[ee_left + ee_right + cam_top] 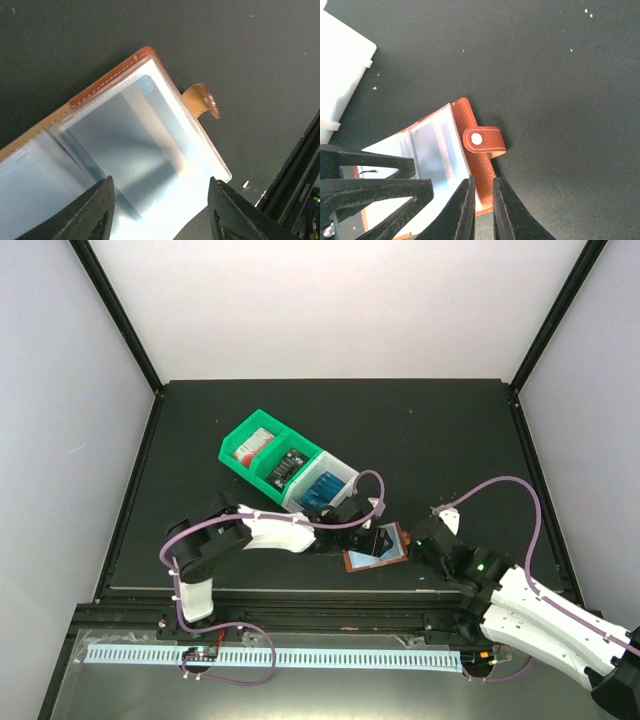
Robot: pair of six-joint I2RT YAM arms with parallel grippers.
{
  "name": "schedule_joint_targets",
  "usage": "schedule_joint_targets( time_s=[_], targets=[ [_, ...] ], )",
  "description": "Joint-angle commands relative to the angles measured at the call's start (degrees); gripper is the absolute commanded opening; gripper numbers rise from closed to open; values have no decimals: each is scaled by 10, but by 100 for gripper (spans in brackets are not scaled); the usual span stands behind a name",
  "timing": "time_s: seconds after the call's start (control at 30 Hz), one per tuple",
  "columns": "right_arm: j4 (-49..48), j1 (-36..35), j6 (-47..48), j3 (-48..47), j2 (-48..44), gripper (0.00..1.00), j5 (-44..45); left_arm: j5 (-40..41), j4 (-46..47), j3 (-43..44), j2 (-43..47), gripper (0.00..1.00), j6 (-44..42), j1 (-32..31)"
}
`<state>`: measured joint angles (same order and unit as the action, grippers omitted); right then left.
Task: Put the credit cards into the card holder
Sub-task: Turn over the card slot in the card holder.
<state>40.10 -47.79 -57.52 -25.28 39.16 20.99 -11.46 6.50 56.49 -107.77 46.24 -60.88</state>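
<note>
The likeliest trouble was the card holder (390, 550) flopping shut or sliding while the right gripper (483, 179), hovering above the holder's brown cover edge, had no grip on it. Its limp clear sleeves could also buckle against an incoming card. The left gripper (161, 182) hung spread over the open pages. The holder lay open, tan with white stitching, its snap tab (484, 139) sticking out. The white bin (340, 469) of blue cards (320, 490) stood just beyond it.
</note>
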Motion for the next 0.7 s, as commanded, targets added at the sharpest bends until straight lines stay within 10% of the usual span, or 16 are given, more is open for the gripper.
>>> schedule_joint_targets(
  time_s=[0.0, 0.33, 0.67],
  targets=[
    [17, 1, 22, -44, -9, 16, 17, 38, -46, 20, 84, 56, -61, -5],
    [-15, 2, 192, -167, 41, 41, -48, 210, -161, -35, 304, 76, -129, 8],
    [-62, -9, 338, -372, 317, 60, -145, 271, -334, -148, 560, 99, -92, 159]
  ],
)
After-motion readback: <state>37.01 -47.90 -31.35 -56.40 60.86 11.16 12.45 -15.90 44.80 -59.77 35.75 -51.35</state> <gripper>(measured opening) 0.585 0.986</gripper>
